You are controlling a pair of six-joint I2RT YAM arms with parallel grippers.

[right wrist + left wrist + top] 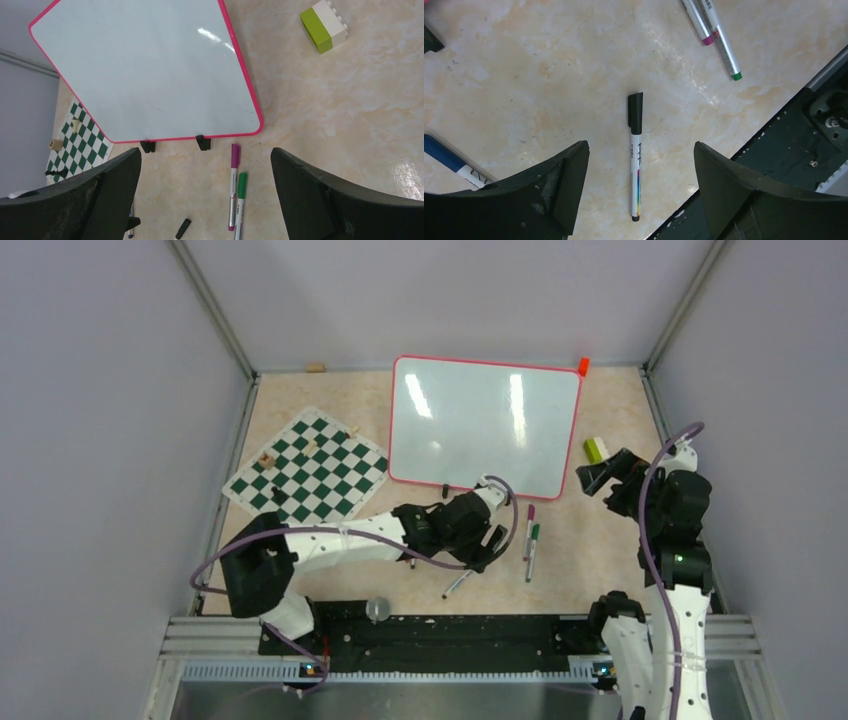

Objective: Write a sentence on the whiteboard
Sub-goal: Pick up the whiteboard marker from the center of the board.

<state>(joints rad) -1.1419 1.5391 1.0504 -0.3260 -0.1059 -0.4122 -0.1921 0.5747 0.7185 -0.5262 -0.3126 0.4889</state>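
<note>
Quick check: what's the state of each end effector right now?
Left end effector: open, empty, over the black-capped marker.
Right end effector: open, holding nothing.

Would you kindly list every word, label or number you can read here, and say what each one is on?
No text can be read for certain.
On the black-capped marker: dark barrel print, too blurred to read.
On the magenta marker and the green marker: barrel print, too small to read.
On the whiteboard: blank, no writing.
</note>
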